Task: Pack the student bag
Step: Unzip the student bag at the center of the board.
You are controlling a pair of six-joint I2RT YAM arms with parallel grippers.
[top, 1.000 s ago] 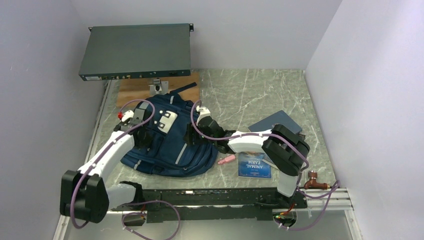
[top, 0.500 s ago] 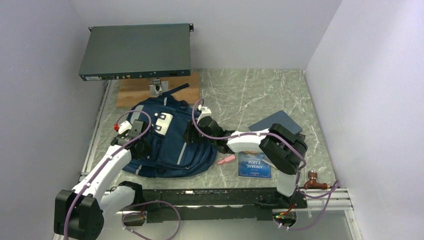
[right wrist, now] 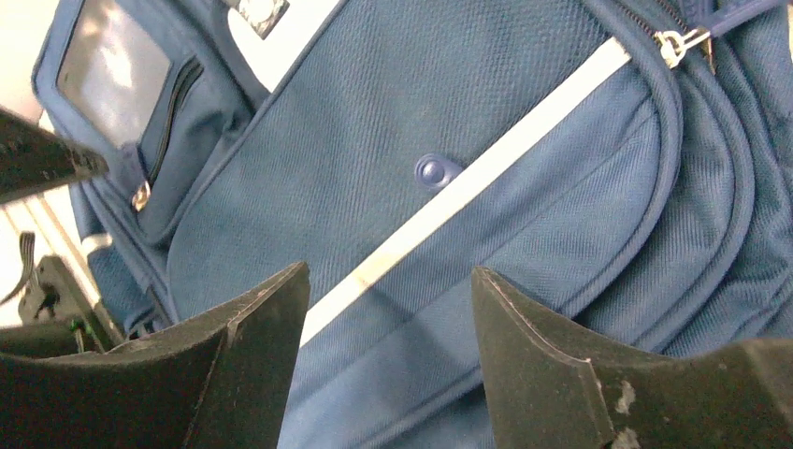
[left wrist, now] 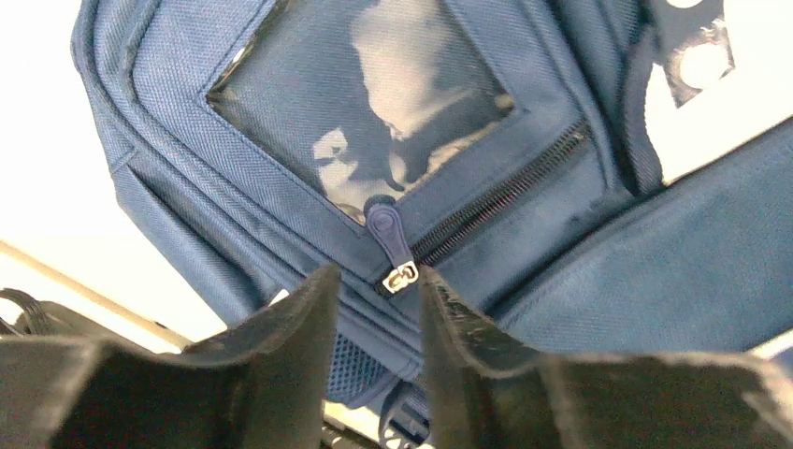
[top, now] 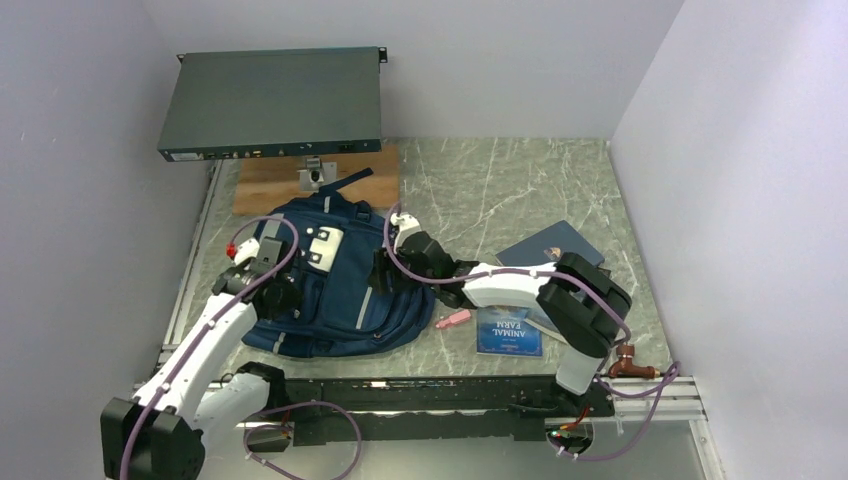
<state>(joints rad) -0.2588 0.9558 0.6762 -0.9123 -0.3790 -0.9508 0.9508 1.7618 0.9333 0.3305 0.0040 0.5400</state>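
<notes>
The blue bag (top: pixel 330 290) lies flat on the table (top: pixel 500 190), on the left. The left gripper (left wrist: pixel 376 276) has its fingers a little apart by a zipper pull (left wrist: pixel 390 238). The right gripper (right wrist: pixel 388 271) has its fingers spread wide over the bag, holding nothing.

You see the bag (right wrist: pixel 524 234) filling almost the whole view. Your right gripper (right wrist: pixel 388 281) hangs over its front panel, jaws apart with nothing between them. A pale stripe (right wrist: pixel 524 131) runs slantwise across the fabric, and a round blue stud (right wrist: pixel 436 171) sits just beside it. A zip pull (right wrist: pixel 681 42) lies at the top right. A window pocket (right wrist: pixel 112 70) with a second pull (right wrist: pixel 142 195) lies at the bag's left end.
</notes>
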